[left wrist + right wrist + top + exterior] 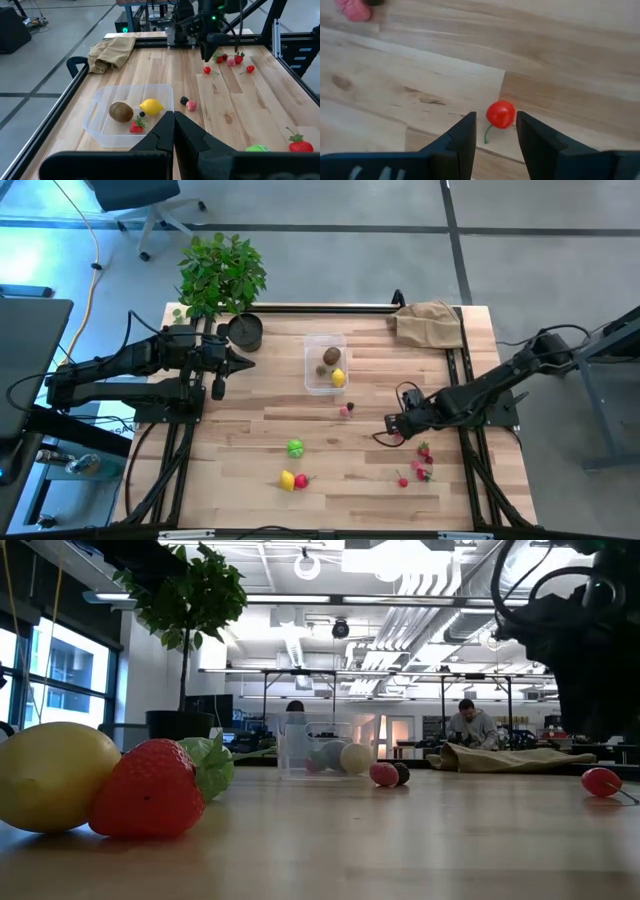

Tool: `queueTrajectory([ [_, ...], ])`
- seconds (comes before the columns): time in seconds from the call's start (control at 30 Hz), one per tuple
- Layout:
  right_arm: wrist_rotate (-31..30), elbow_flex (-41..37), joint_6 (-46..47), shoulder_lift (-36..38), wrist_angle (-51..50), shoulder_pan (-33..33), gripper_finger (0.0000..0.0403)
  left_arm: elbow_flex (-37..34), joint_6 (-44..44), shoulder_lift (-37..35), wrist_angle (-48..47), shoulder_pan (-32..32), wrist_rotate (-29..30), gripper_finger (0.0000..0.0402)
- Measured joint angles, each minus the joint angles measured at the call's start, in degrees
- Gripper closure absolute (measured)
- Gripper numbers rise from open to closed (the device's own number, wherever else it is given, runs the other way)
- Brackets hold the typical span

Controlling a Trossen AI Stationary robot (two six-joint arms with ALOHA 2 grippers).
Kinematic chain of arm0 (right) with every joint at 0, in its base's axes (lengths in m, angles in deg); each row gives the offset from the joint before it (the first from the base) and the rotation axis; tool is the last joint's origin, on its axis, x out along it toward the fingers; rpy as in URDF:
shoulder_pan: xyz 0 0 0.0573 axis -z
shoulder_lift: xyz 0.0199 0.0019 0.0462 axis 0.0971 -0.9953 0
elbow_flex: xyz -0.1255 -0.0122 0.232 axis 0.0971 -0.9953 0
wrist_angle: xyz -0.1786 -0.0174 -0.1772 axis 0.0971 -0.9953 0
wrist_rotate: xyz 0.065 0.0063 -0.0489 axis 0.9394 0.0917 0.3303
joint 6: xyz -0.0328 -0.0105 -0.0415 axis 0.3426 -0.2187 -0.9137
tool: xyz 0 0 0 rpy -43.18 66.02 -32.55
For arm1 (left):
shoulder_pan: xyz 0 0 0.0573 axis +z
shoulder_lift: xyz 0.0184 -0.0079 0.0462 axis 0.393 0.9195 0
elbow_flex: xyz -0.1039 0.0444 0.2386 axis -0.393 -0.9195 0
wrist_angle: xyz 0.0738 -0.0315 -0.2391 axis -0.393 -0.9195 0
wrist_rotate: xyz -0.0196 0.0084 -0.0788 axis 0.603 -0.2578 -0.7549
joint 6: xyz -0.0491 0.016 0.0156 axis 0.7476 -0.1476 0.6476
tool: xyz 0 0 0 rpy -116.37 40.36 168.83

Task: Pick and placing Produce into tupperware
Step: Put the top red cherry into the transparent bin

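The clear tupperware (pixel 326 364) stands at the table's middle far part and holds a brown kiwi (pixel 120 111), a yellow lemon (pixel 151 106) and a strawberry (pixel 136 126). My right gripper (pixel 496 131) is open, low over the table right of centre, its fingers still above a red cherry (pixel 500 114) that lies on the wood. My left gripper (pixel 173 125) is shut and empty, left of the tub. Loose produce: a pink and a dark berry (pixel 346 409), a green round one (pixel 295 448), a lemon (pixel 287 480) with a strawberry (pixel 301 480), and red berries (pixel 421 460).
A potted plant (pixel 220 275) in a black pot (pixel 245 330) stands at the far left corner. A tan cloth lies at the far right. Black rails run along the table's edges. People sit in the room beyond the table (pixel 470 725).
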Motion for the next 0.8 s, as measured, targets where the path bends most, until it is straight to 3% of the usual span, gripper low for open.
queueTrajectory([
  [0.13,-0.17,0.0,4.5,-2.17,1.61,-1.88,0.0254,-0.02,-0.01,0.0,0.01,0.0,0.0,0.0401],
  [0.4,-0.21,0.0,5.88,-5.01,2.82,-2.6,0.0179,0.01,-0.01,0.0,0.01,0.01,0.0,0.0401],
  [0.8,0.41,0.0,7.17,-10.65,4.49,-1.62,0.0171,0.01,-0.01,0.0,0.0,-0.02,0.01,0.0401],
])
